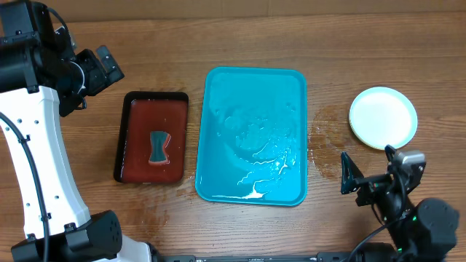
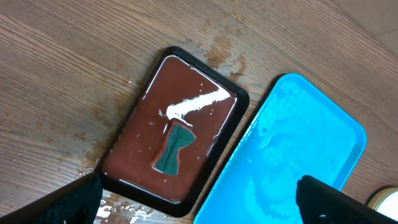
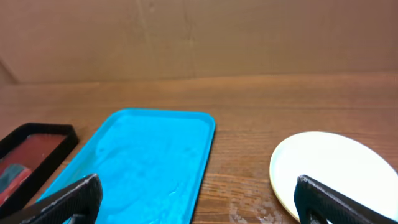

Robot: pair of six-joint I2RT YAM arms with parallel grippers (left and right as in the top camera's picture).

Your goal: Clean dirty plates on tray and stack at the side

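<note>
The turquoise tray lies in the middle of the table, wet, with no plates on it. It also shows in the left wrist view and the right wrist view. A pale aqua-white plate sits on the table to the right of the tray; I cannot tell whether other plates lie under it. It also shows in the right wrist view. My left gripper is open and empty, high at the far left. My right gripper is open and empty, near the front right.
A dark red, black-rimmed tray lies left of the turquoise tray and holds liquid and a teal sponge, also seen in the left wrist view. Water spots wet the wood between the tray and the plate.
</note>
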